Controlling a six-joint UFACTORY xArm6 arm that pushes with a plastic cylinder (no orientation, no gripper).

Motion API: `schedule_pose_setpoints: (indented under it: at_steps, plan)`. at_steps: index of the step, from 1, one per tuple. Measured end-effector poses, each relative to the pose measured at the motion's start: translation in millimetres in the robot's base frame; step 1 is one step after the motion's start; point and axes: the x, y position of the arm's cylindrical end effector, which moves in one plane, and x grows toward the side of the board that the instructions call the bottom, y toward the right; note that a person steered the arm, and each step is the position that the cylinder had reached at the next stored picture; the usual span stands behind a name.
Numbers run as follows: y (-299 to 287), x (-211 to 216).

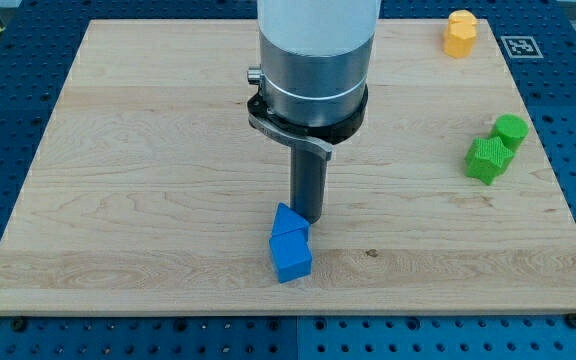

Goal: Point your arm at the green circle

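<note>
The green circle (511,130) is a small round green block near the board's right edge. It touches a second, ridged green block (488,160) just below and left of it. My tip (307,219) is at the end of the dark rod at the board's lower middle, far to the left of the green circle. The tip sits against the upper right of two blue blocks, a triangular one (287,221) and a cube-like one (291,258) below it.
A yellow block (459,33) stands at the board's top right. A white tag with a black marker (520,46) lies on the blue table beyond the board's (118,150) top right corner. The arm's wide grey body (313,60) hangs over the board's top middle.
</note>
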Motion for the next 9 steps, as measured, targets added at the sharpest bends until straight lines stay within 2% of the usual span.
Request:
schedule_pose_setpoints:
  at_steps: [1,3,4,6,7,9]
  plan:
    - [14,-26]
    - [126,-73]
    - [161,-81]
    - [162,-82]
    - [162,-116]
    - [156,-212]
